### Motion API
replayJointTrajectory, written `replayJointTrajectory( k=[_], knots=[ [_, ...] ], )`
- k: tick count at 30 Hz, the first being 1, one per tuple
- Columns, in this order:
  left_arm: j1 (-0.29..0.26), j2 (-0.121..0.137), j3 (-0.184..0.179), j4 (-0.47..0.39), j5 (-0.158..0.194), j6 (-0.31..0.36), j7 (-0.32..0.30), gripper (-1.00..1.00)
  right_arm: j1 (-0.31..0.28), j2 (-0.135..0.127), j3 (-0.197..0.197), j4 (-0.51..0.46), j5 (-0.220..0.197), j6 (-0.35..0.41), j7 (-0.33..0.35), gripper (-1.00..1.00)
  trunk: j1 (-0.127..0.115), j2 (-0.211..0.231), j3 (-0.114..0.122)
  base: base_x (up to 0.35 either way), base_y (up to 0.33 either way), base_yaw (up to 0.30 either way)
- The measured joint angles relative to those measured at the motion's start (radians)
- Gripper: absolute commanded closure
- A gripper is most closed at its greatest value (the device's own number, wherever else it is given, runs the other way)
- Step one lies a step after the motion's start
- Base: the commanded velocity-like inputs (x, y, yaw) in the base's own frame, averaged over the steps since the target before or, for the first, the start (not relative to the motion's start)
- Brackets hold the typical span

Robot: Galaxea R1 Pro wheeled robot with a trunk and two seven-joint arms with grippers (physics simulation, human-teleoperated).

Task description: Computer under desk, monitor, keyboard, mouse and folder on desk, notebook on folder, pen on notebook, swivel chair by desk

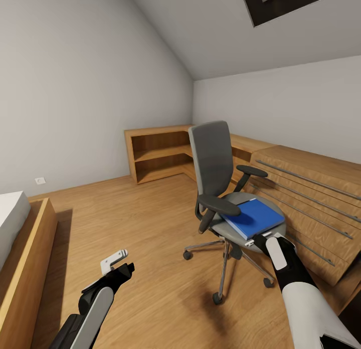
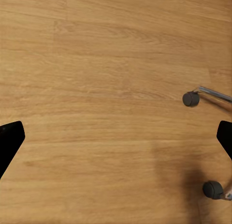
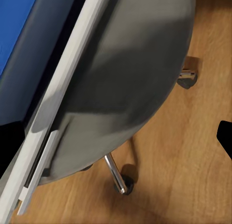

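Right gripper [image 1: 261, 236] jaws spread wide at folder [image 1: 253, 217] edge, gripping nothing.

No readable text, labels, brands or numbers on any surface in view.

The head view looks forward and down from high up across the wood floor [image 1: 150, 228] toward the swivel chair [image 1: 215, 163] in the room's corner. The left wrist view faces straight down at the floor, near two chair castors [image 2: 191, 99], while the right wrist view sits close against the seat's edge, sharing the blue folder [image 3: 17, 35] with the head view.
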Motion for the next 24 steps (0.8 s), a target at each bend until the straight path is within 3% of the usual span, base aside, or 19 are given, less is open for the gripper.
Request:
replayJointTrajectory(
  k=[14,24],
  knots=[
    [0.0,0.0,0.0,0.0,0.0,0.0,0.0,-1.0,0.0,0.0,0.001,0.0,-0.001,0.0,-0.001,-1.0,0.0,0.0,0.0,0.0,0.0,0.002],
    [0.0,0.0,0.0,0.0,0.0,0.0,0.0,-1.0,0.0,0.0,0.001,0.0,-0.001,0.0,-0.002,-1.0,0.0,0.0,0.0,0.0,0.0,0.101]
  ],
)
